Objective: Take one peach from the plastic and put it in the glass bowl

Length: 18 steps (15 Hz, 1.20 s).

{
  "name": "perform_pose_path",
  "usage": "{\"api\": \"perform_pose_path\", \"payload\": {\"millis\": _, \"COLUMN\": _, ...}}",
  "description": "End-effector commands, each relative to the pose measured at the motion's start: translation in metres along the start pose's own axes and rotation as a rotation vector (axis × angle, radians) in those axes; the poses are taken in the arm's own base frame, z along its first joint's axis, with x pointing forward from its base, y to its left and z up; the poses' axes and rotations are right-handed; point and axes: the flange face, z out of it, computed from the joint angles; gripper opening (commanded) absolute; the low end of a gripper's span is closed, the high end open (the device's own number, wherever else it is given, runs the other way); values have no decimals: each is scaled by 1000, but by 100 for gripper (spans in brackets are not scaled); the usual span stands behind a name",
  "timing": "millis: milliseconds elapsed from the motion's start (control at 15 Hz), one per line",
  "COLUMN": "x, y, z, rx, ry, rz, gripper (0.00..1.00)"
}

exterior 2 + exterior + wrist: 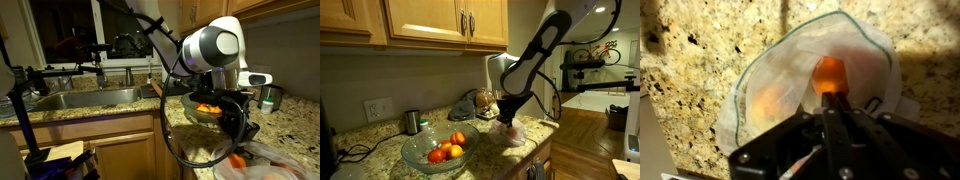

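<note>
Peach [828, 72] sits inside the plastic [775, 55], just beyond the closed claw [832, 100].

Granite counter [690, 50] under pincer [830, 98]; steel cup [412, 121] and wall outlet [378, 108] well apart from it; cabinets [440, 20] above; sink [85, 98] farther off.

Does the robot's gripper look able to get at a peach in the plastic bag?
Probably yes. The gripper is down at the plastic bag, shut tips right at a peach, nothing visibly between. Whether it grips it I cannot tell.

Exterior views share counter [370, 138] [295, 125], differing sides; wrist close above plastic [770, 70].
</note>
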Motion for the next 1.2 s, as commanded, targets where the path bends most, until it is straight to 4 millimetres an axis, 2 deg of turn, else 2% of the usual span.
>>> {"api": "perform_pose_path", "payload": {"millis": 0, "x": 2, "y": -7, "z": 2, "rx": 25, "ry": -7, "rz": -28, "gripper": 7}}
{"api": "perform_pose_path", "payload": {"millis": 600, "x": 2, "y": -3, "z": 4, "rx": 52, "ry": -21, "rz": -31, "gripper": 8}}
{"api": "perform_pose_path", "payload": {"millis": 667, "x": 2, "y": -3, "z": 4, "rx": 53, "ry": -22, "rz": -29, "gripper": 19}}
{"api": "perform_pose_path", "payload": {"millis": 933, "x": 2, "y": -1, "z": 3, "rx": 58, "ry": -22, "rz": -21, "gripper": 17}}
{"api": "perform_pose_path", "payload": {"millis": 1000, "x": 1, "y": -1, "z": 3, "rx": 58, "ry": -23, "rz": -19, "gripper": 26}}
{"api": "perform_pose_path", "payload": {"millis": 1067, "x": 1, "y": 0, "z": 3, "rx": 58, "ry": -23, "rz": -19, "gripper": 42}}
{"api": "perform_pose_path", "payload": {"millis": 1133, "x": 1, "y": 0, "z": 3, "rx": 58, "ry": -24, "rz": -18, "gripper": 44}}
